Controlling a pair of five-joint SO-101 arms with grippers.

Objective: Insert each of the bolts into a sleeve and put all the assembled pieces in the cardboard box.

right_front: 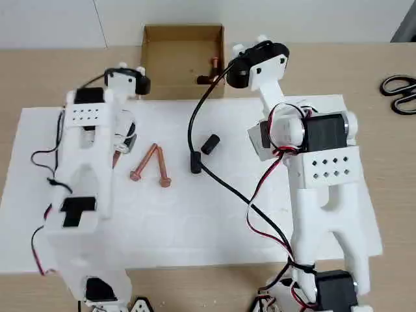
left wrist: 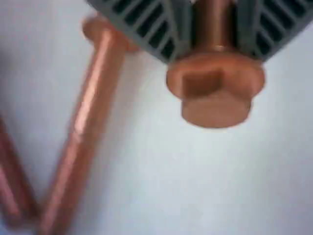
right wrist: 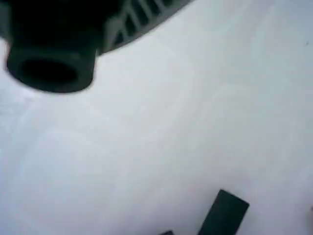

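L: my left tool [left wrist: 213, 22] clamped on a smooth copper hex-flange bolt [left wrist: 215, 90] | R: my right tool [right wrist: 63, 24] clamped on a matte black tubular sleeve [right wrist: 49, 68] | two loose copper bolts [right_front: 145, 161] centre-left in high view, on white sheet [right_front: 195, 221] | brown cardboard box [right_front: 153, 62] top centre

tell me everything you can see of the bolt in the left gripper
The bolt is copper-coloured and looks like metal, with a hexagonal head on a round flange and a smooth shank. The left gripper is shut on the shank just behind the flange, with grey ribbed fingers pressing on either side. The head points toward the wrist camera, and the bolt seems held clear of the white sheet.
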